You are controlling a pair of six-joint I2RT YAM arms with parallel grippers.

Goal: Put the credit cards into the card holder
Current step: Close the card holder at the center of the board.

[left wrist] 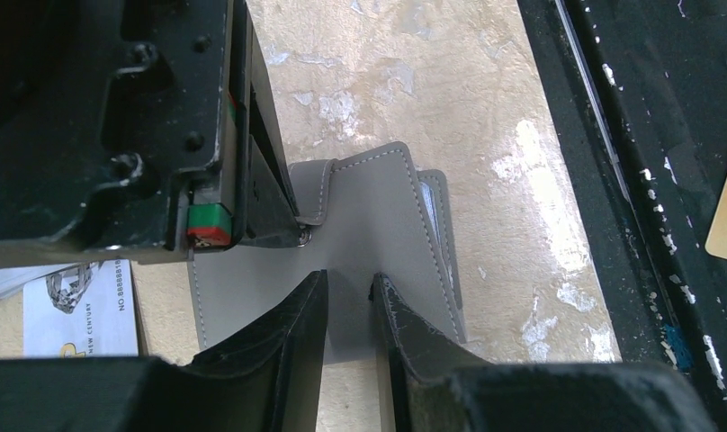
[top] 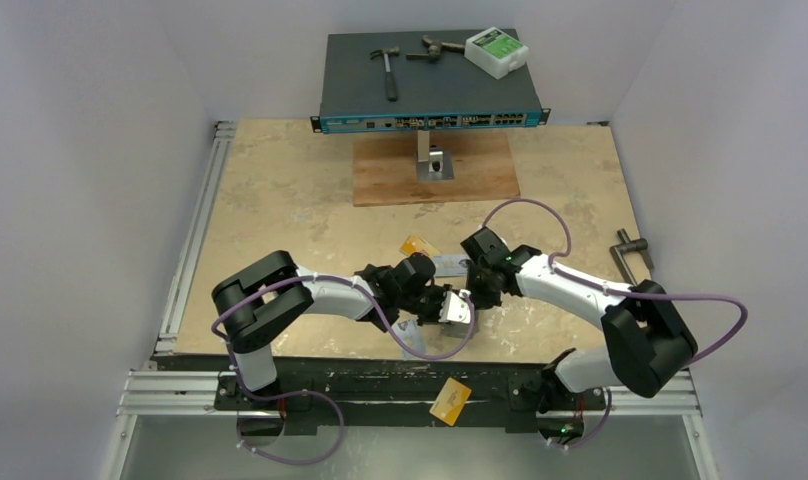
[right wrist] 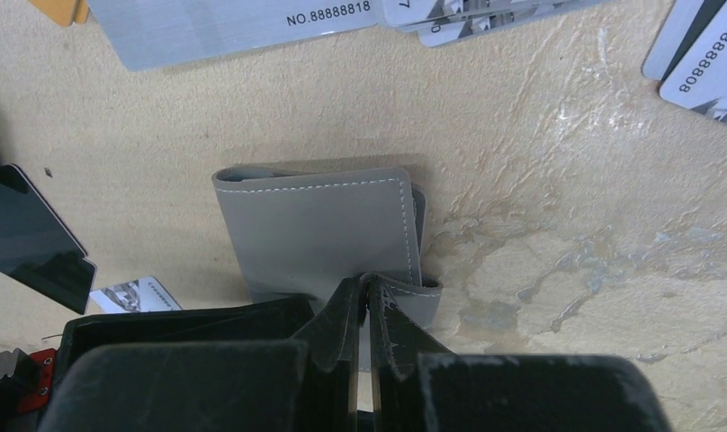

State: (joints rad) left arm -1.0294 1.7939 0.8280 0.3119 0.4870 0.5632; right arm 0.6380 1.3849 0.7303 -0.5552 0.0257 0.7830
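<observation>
card holder (right wrist: 315,229): grey with pale stitching, folded and lying flat on the tan table (top: 280,200) near its front edge, between the two grippers; its snap strap curls off one edge.
right gripper (right wrist: 367,297): fingers pinched almost together on that strap — it holds the holder by it.
left gripper (left wrist: 348,286): fingers a narrow gap apart, poised over the holder's cover; the grey cover shows through the gap and nothing sits between them.
silver cards (right wrist: 243,22): several lie print-side up just beyond the holder, some overlapping, one reading NO.88888818; two more show at the right edge of the right wrist view.
white printed card (left wrist: 81,310): flat on the table just beside the holder, partly under the left gripper's body.
orange cards (top: 418,245): one on the table beyond the grippers, just beside a silver one; a second orange card (top: 450,400) lies off the board — on the black rail between the arm bases.
back of table: a network switch (top: 430,95) on a stand, a hammer (top: 388,72) on top.
</observation>
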